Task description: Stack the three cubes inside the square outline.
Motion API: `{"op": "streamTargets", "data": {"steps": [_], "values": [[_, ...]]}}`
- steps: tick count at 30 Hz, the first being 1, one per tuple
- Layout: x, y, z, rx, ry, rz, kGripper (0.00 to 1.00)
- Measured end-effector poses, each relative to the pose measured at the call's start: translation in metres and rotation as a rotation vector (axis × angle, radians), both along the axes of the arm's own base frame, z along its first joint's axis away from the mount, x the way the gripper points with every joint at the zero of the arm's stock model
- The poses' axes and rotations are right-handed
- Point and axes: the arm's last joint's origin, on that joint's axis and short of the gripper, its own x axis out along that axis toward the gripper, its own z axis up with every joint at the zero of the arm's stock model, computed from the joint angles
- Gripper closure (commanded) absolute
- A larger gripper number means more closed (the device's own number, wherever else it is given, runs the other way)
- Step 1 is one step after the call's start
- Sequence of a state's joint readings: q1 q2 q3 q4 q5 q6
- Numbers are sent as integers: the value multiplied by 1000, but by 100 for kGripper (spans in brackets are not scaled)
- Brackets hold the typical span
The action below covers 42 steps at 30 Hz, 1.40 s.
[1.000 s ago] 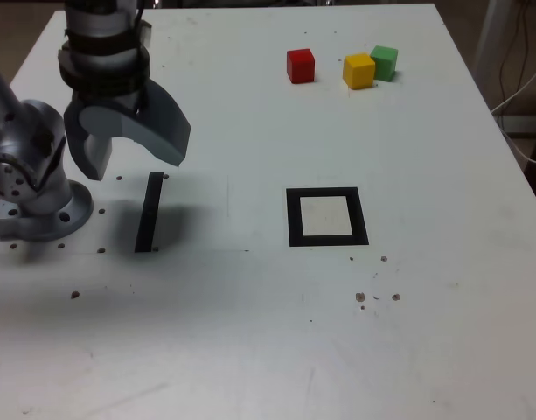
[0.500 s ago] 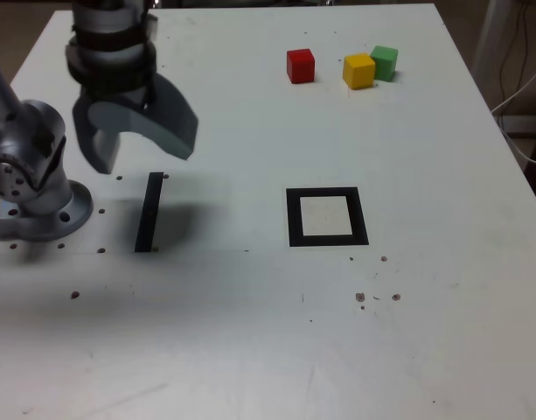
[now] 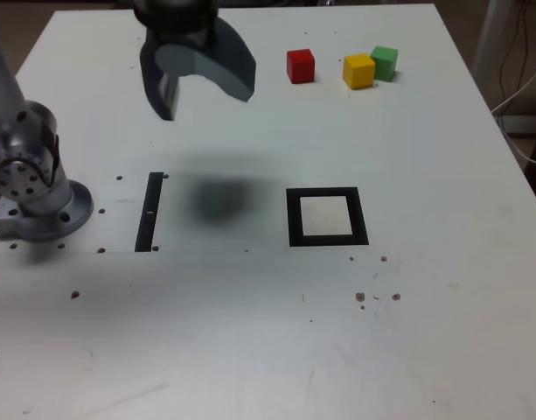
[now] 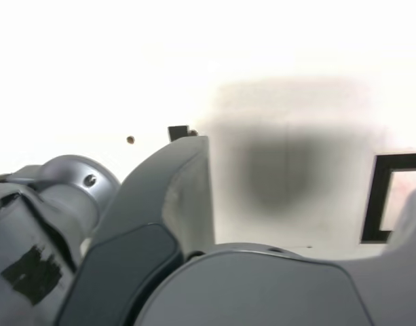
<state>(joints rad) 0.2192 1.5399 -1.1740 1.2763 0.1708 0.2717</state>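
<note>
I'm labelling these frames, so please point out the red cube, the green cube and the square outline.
red cube (image 3: 301, 66), exterior view, on its front face.
green cube (image 3: 386, 61), exterior view, on its visible front face.
square outline (image 3: 293, 218), exterior view, on its left black border.

I see white tabletop (image 3: 250, 350) | red cube (image 3: 301, 66), yellow cube (image 3: 358, 71), green cube (image 3: 385, 62) at far edge | square outline (image 3: 327, 216) mid | black strip (image 3: 149, 212) | arm base (image 3: 40, 197) exterior view's left
</note>
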Motion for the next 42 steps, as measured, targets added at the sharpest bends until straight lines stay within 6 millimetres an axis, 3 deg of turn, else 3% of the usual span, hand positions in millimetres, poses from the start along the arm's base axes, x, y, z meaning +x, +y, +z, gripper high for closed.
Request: {"op": "streamTargets", "data": {"steps": [6,16,24,32,42], "values": [[29,32,22,11,-46,27,1],[83,121,12,-6,-31,110,1],[106,182,8,8,-60,177,1],[105,213,-17,-11,-17,236,1],[123,226,-71,-35,13,254,2]]}}
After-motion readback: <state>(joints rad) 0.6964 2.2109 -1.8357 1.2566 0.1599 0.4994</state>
